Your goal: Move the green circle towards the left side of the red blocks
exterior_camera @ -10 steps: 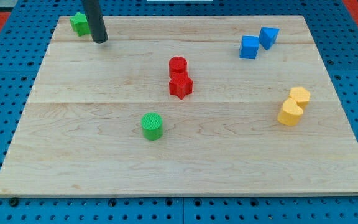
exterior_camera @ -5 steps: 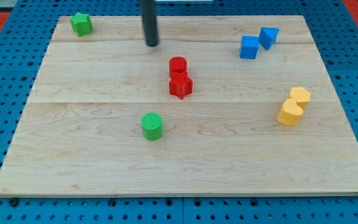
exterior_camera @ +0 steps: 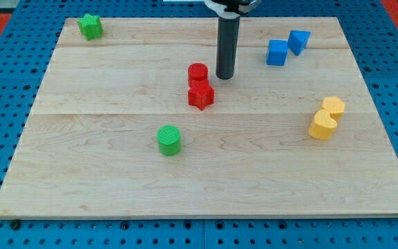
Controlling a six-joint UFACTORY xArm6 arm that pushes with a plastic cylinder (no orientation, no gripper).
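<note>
The green circle (exterior_camera: 169, 140) is a short green cylinder on the wooden board (exterior_camera: 116, 187), below and left of the board's middle. The red blocks sit near the middle: a red cylinder (exterior_camera: 197, 73) touching a red star-shaped block (exterior_camera: 201, 95) just below it. My tip (exterior_camera: 225, 76) stands just right of the red cylinder, a small gap apart, and well above and right of the green circle.
A green star-shaped block (exterior_camera: 89, 26) lies at the top left corner. Two blue blocks (exterior_camera: 277, 52) (exterior_camera: 298, 41) sit at the top right. Two yellow blocks (exterior_camera: 323, 126) (exterior_camera: 334, 107) touch near the right edge.
My tip has moved from the top left near the green star, rightward and down, to beside the red cylinder. No block has moved.
</note>
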